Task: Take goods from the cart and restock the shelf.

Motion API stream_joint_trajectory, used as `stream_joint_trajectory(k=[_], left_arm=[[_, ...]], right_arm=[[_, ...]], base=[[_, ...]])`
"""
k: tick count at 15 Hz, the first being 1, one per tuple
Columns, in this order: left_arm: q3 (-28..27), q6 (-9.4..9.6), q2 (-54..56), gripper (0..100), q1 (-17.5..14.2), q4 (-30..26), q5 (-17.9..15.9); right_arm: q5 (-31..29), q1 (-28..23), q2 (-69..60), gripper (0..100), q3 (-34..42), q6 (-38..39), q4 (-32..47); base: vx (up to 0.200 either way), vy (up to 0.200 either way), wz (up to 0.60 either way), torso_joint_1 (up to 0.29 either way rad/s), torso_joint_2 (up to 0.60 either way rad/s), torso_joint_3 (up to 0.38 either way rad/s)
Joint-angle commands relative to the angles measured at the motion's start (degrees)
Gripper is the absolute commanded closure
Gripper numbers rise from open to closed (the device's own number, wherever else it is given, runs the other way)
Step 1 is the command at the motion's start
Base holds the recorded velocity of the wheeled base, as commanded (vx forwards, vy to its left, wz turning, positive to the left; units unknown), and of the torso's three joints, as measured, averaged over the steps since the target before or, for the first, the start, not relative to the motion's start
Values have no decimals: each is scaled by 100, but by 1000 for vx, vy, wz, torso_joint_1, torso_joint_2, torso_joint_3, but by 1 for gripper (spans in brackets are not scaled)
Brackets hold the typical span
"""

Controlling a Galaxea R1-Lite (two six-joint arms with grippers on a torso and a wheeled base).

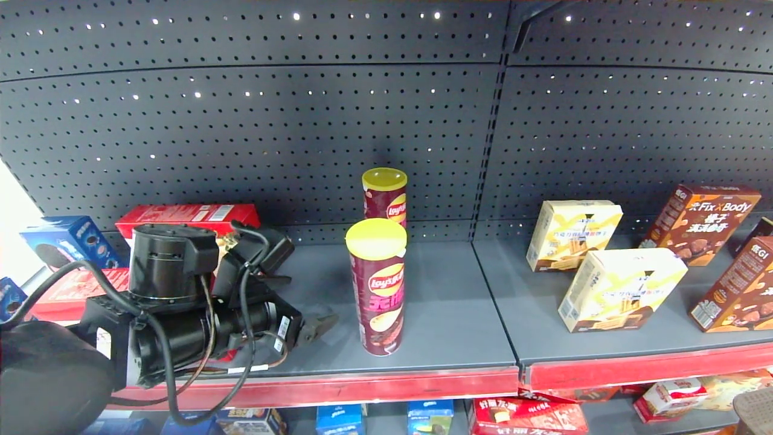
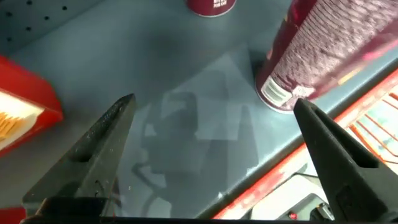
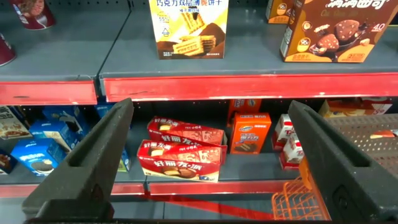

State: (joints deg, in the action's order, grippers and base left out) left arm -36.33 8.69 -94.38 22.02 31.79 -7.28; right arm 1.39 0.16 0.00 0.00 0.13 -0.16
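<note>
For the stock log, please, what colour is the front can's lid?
Yellow lid, clearest in the head view.

The grey shelf (image 1: 447,314) runs across the middle of the frame. At its centre a front can (image 1: 377,287) with a yellow lid stands upright near the red edge, and a rear can (image 1: 384,194) stands behind it. In the lower left the left tool (image 1: 314,325) points toward the front can, near it but apart. On the right stand two pale yellow boxes (image 1: 622,289) and brown boxes (image 1: 700,223).
</note>
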Motion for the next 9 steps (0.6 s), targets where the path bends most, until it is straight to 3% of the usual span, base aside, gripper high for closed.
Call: stream_joint_trajectory(k=[1,9], left_arm=[[-155,1,-248,0,48,37,-2],[-349,-8,-555,0,180,161,-2]], right_arm=[[2,2,0,0,0,4,-2],[2,2,0,0,0,4,-2]], base=[[0,0,0,0,0,0],[0,0,0,0,0,0]])
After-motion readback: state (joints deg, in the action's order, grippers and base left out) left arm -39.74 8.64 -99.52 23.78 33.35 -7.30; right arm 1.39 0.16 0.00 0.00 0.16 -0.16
